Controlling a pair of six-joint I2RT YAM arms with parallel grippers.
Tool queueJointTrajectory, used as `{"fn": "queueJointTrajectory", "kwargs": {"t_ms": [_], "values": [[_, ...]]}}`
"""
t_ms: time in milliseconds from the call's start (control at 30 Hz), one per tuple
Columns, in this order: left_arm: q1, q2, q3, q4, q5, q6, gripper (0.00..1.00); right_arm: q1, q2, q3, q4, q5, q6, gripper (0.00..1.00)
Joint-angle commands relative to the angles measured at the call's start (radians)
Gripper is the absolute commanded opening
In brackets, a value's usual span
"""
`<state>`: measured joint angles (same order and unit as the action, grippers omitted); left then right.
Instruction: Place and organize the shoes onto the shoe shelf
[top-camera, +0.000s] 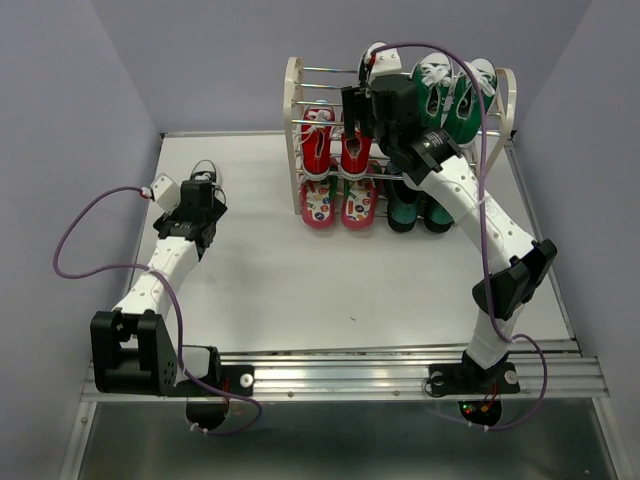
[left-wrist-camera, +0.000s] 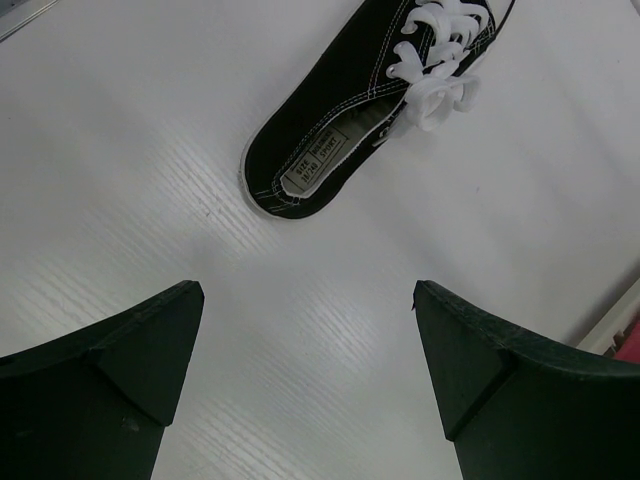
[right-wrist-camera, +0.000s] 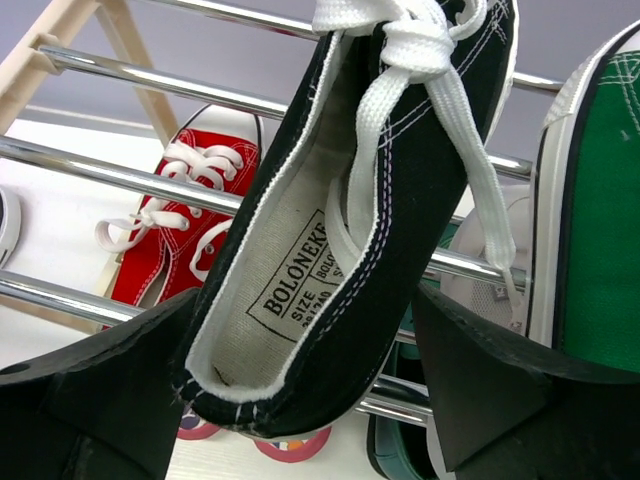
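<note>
Shelf (top-camera: 292, 130) at the table's (top-camera: 300, 280) far edge, taken as landmark. Right gripper (right-wrist-camera: 305, 295) at the shelf's top tier, fingers spread either side of a black sneaker (right-wrist-camera: 370, 200) lying tilted across the rods, likely to seat it beside the green pair (right-wrist-camera: 600, 200). Not pinching now. Left gripper (left-wrist-camera: 306, 285) left of the shelf, fingers wide and empty, over the mate (left-wrist-camera: 340, 110) (next pick, probably). Insole print: "BOLONEK…", "SIZE". Mate's tag too small to read.

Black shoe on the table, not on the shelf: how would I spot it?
Start at the white table, then look left of the shoe shelf, just past the left claw. There lies a black sneaker with white laces, the only shoe lying outside the shelf.
</note>
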<state>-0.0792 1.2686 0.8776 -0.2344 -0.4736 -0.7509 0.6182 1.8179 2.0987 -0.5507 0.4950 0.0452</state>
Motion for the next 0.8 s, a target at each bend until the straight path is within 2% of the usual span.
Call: {"fn": "queueJointTrajectory", "kwargs": {"t_ms": [0,200,333,533,633,700,767], "values": [[0.018,0.0,0.043,0.044,-0.01,0.033,0.99,-0.002,-0.042,-0.025,0.08,-0.027,-0.014,0.84],[0.035,-0.024,0.002,0.119,0.012,0.061,0.99,-0.002,-0.074,-0.089,0.13,-0.036,-0.024,0.72],[0.045,-0.031,-0.012,0.148,0.046,0.082,0.99,-0.002,-0.126,-0.166,0.193,-0.064,-0.074,0.69],[0.053,-0.005,-0.023,0.167,0.058,0.105,0.99,-0.002,-0.154,-0.215,0.221,-0.064,-0.091,0.71],[0.061,0.012,-0.023,0.167,0.056,0.122,0.99,-0.002,-0.157,-0.218,0.221,-0.069,-0.099,0.91],[0.064,0.02,-0.026,0.176,0.056,0.133,0.99,-0.002,-0.163,-0.218,0.222,-0.073,-0.097,1.0],[0.065,0.029,-0.034,0.197,0.066,0.159,0.99,-0.002,-0.17,-0.216,0.221,-0.076,-0.094,1.0]]}}
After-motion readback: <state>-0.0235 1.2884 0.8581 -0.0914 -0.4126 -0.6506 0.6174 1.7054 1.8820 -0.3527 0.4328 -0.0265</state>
